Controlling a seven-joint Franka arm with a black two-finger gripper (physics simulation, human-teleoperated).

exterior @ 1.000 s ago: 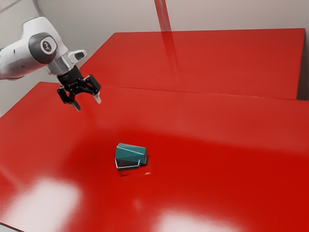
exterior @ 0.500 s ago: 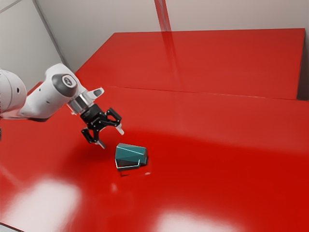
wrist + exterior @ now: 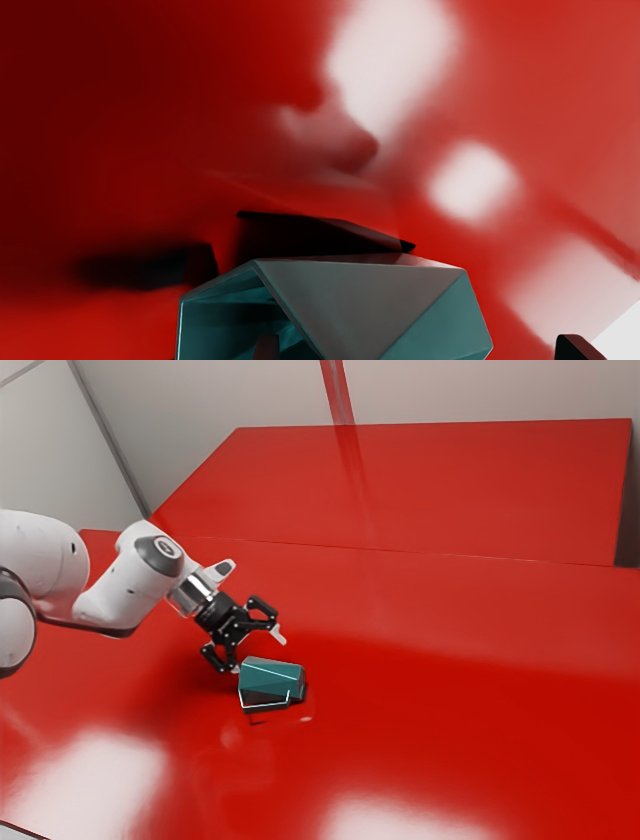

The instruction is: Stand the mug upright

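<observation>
Mug (image 3: 271,682) lay on its side on the table (image 3: 450,660), just beyond and below the tips of the claw (image 3: 259,652). Claw state: released, fingers (image 3: 575,348) spread, one near the mug's open mouth (image 3: 225,325). Step in hand, as judged: grasp alignment. Next move required accurate finger placement and closure before rotation mouth-up.

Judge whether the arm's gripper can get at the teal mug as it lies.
Probably yes: the gripper stands open close to the mug, which lies on its side on the table, and I see nothing between them.
</observation>
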